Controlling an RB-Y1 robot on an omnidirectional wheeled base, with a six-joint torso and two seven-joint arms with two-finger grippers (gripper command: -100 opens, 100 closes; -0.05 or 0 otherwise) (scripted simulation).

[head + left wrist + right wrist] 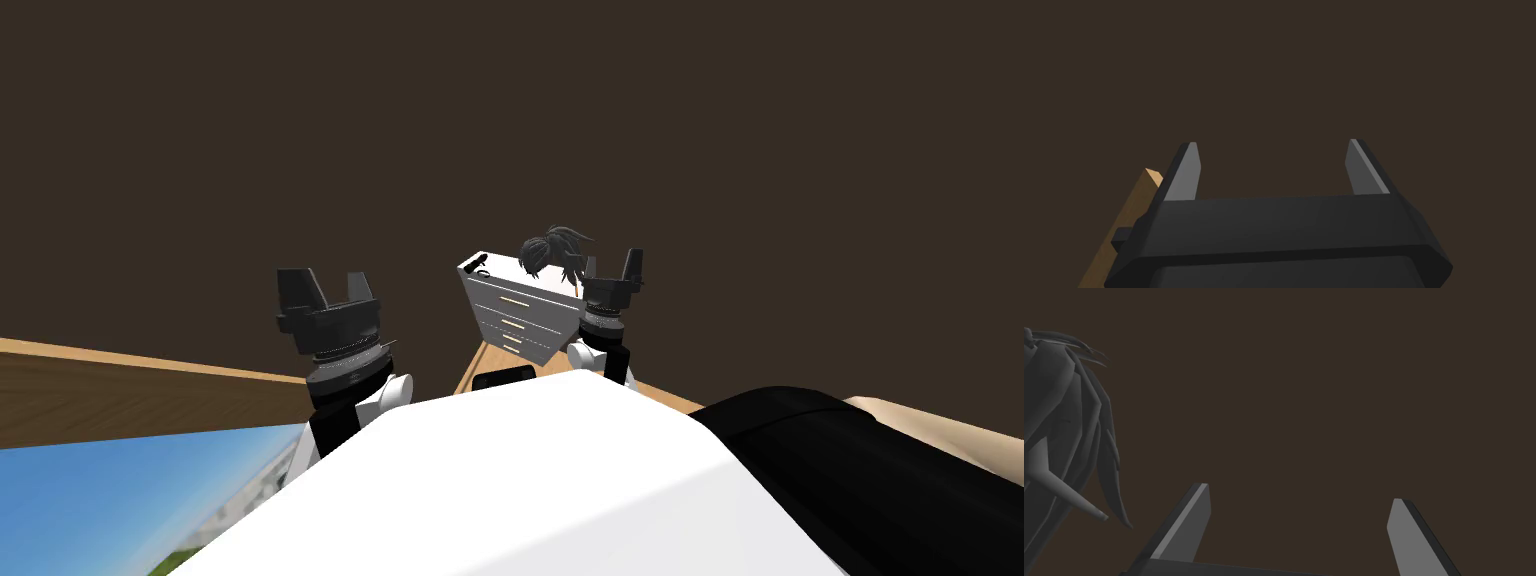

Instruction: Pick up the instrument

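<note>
Where head view finds instrument (pixel 478 264) atop dresser (pixel 525 325), right tool (pixel 1300 493), spread, beside plant (pixel 1069 413).

Small dark instrument (pixel 479 264) lying on white dresser (pixel 520 312) top, near corner.

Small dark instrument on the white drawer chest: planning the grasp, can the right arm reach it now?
Probably not directly: the small dark instrument lies on the white drawer chest, and the dark leafy plant stands between it and the open right gripper.
</note>
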